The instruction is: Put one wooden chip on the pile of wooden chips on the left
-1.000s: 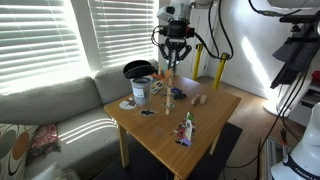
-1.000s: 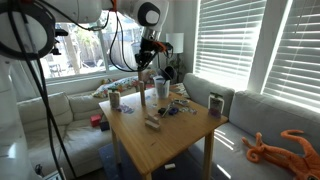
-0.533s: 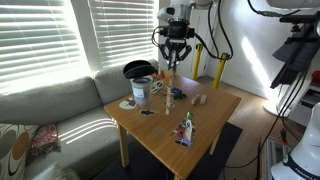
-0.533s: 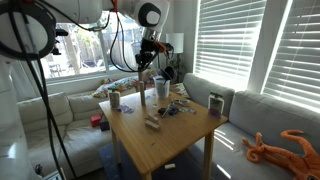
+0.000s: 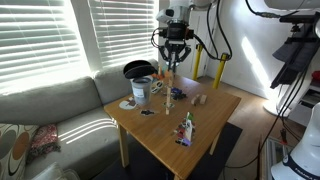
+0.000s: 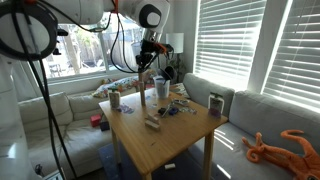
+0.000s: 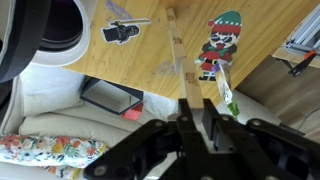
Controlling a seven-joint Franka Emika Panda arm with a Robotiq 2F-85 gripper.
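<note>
My gripper (image 7: pixel 196 103) is shut on a thin light-tan wooden chip (image 7: pixel 178 50) that points down toward the table. In both exterior views the gripper (image 5: pixel 172 62) (image 6: pixel 146 66) hangs above the far side of the wooden table (image 5: pixel 215 115). Other small wooden chips lie on the table (image 5: pixel 200 99) (image 6: pixel 153 122). The white bucket-like cup (image 5: pixel 141 90) (image 7: pixel 60 25) stands to one side of the gripper. I cannot make out a separate pile of chips.
A green-and-white bottle (image 5: pixel 186 128) (image 7: pixel 225 90) lies near the table's front. A flat elf figure (image 7: pixel 220 45) and a small black object (image 7: pixel 125 32) lie on the table. A sofa (image 5: pixel 60 110) stands behind it, and a dark tablet (image 7: pixel 110 95) lies below the table's edge.
</note>
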